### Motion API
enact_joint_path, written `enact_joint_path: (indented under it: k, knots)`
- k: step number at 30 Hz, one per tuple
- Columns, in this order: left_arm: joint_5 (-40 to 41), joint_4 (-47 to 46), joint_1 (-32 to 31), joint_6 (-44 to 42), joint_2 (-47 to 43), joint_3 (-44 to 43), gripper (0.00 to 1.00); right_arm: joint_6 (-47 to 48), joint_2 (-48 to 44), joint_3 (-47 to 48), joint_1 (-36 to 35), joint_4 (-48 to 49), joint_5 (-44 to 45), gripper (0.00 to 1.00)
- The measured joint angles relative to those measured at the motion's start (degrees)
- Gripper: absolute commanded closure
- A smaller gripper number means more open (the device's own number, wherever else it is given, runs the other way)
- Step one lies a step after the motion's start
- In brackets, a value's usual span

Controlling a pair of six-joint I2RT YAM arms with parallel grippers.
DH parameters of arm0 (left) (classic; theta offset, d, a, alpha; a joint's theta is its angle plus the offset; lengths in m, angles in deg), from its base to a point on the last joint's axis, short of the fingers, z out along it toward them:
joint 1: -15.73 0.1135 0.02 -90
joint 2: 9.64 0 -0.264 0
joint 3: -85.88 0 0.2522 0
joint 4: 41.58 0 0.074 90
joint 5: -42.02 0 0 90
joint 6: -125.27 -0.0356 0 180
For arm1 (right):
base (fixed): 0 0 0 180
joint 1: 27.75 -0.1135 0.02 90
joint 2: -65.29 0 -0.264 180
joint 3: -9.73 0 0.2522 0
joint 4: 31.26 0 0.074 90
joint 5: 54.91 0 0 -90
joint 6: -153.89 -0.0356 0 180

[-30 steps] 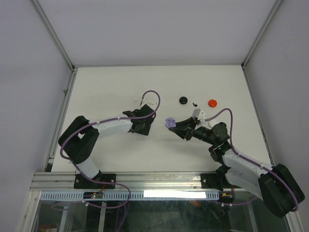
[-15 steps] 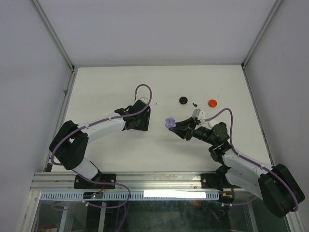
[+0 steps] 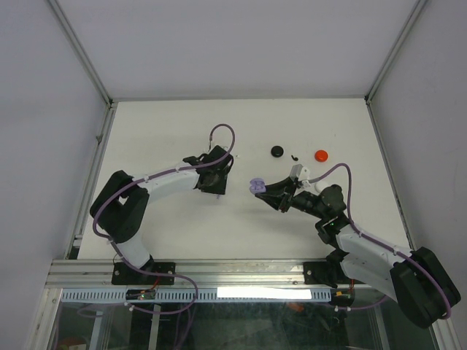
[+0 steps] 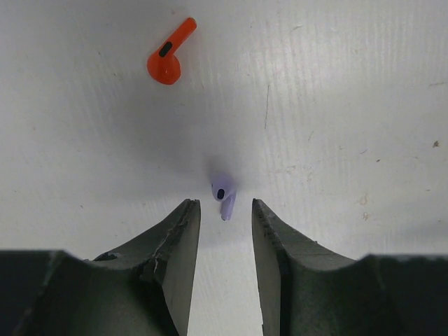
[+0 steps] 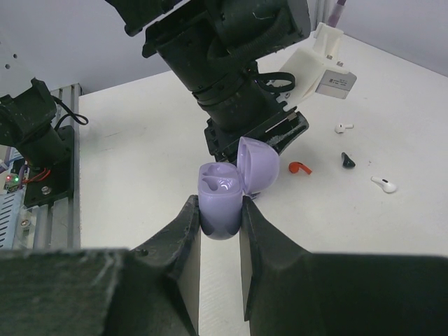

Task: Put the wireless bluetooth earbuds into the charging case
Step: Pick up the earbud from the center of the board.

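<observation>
A lavender earbud (image 4: 223, 194) lies on the white table, its stem reaching just between the tips of my left gripper (image 4: 225, 204). That gripper is open, with a gap on each side of the bud. A red earbud (image 4: 168, 59) lies farther off to the left. My right gripper (image 5: 220, 203) is shut on the lavender charging case (image 5: 222, 196), which it holds upright with the lid open and both wells empty. From above, the case (image 3: 256, 185) sits just right of the left gripper (image 3: 217, 182), which hides the lavender bud.
A black case (image 3: 277, 151) and a red case (image 3: 321, 154) stand behind the right gripper. The right wrist view shows a black earbud (image 5: 347, 159) and two white earbuds (image 5: 383, 184) (image 5: 343, 128) scattered on the table, and the left arm (image 5: 231, 77) close behind the case.
The left arm's elbow swung out to the left and came back, and its gripper ended slightly farther up the table. The right arm and the case have not moved.
</observation>
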Motion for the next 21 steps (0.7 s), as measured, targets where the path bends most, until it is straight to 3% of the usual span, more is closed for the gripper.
enact_joint_path:
  k: [10,17,21]
  knots:
    - [-1.4,0.3,1.1,0.3,3.5,-1.6,0.68,0.0,0.0,0.0,0.0,-1.0,0.0,1.00]
    - [-2.6,0.3,1.5,0.3,5.4,-2.2,0.74,0.0,0.0,0.0,0.0,-1.4,0.0,1.00]
    - [-3.1,0.3,1.8,0.3,5.6,-2.4,0.84,0.2,0.0,0.0,0.0,-1.6,0.0,1.00]
